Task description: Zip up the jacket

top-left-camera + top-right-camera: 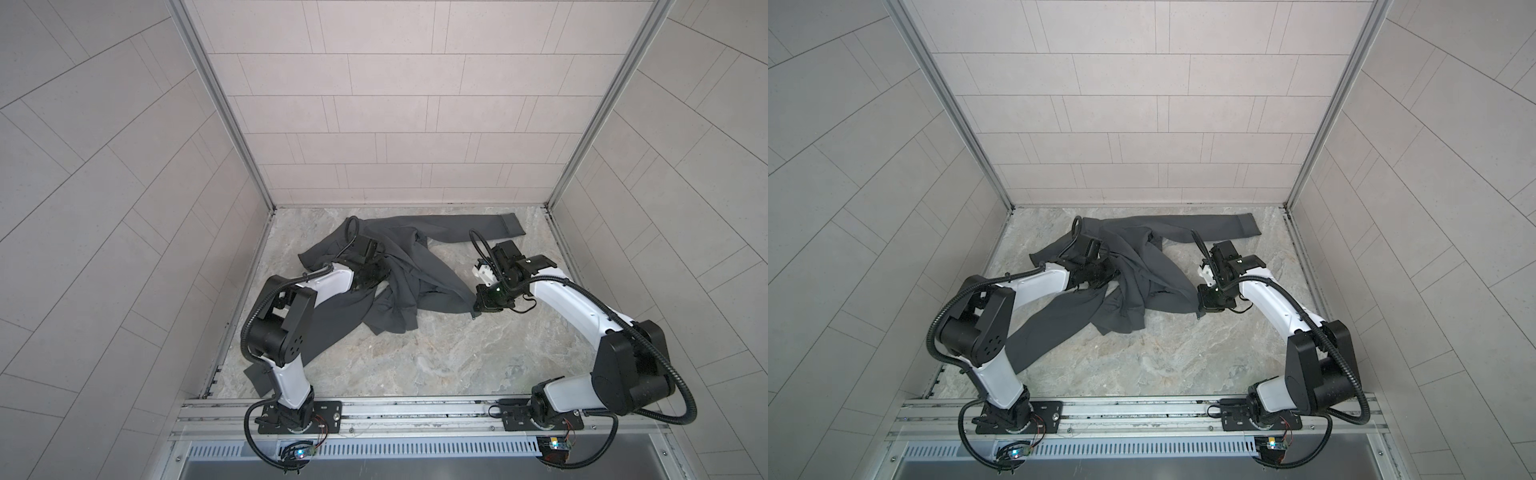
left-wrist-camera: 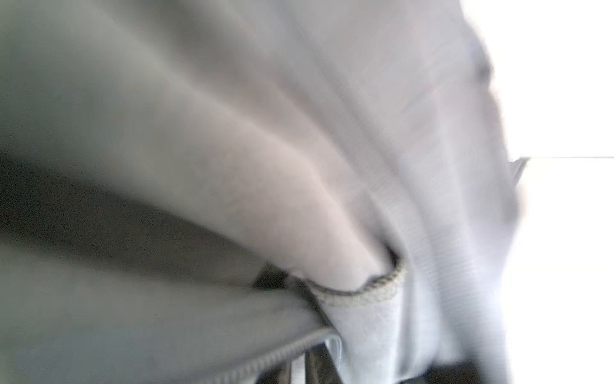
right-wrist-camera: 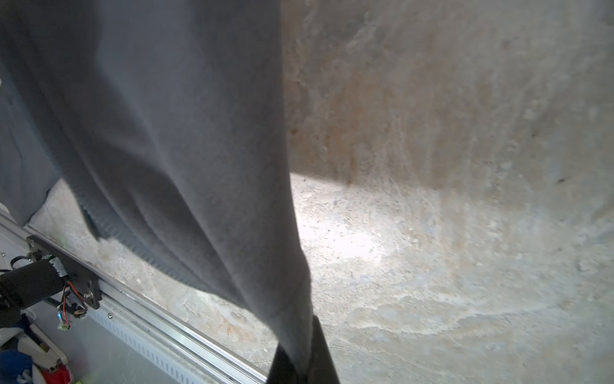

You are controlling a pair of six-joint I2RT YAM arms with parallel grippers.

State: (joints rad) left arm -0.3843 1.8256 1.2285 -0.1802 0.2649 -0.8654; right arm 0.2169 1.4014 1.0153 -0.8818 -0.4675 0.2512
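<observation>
We see the marble-patterned table (image 1: 415, 353) inside a tiled enclosure, with the two arms mounted on a rail at its near edge. The jacket (image 1: 399, 270) lies crumpled on the left and middle of the table toward the back wall, dark grey and bunched in folds in both top views. One sleeve stretches flat toward the back right corner. Another length of cloth runs forward and left beneath the left arm.

The left hand (image 1: 380, 276) is pushed into the folds on the heap's left side. We read it as closed on the fabric. Its wrist view is filled by blurred jacket cloth gathering toward the dark fingers at the frame edge.

The right hand (image 1: 477, 311) sits just right of the heap, closed on a corner of the jacket. In its wrist view the cloth narrows to a point pinched between the two black fingers (image 3: 320, 352), and hangs clear of the table there.

A run of zipper teeth (image 2: 265, 362) shows beside the left hand's grip; the front is unzipped.
</observation>
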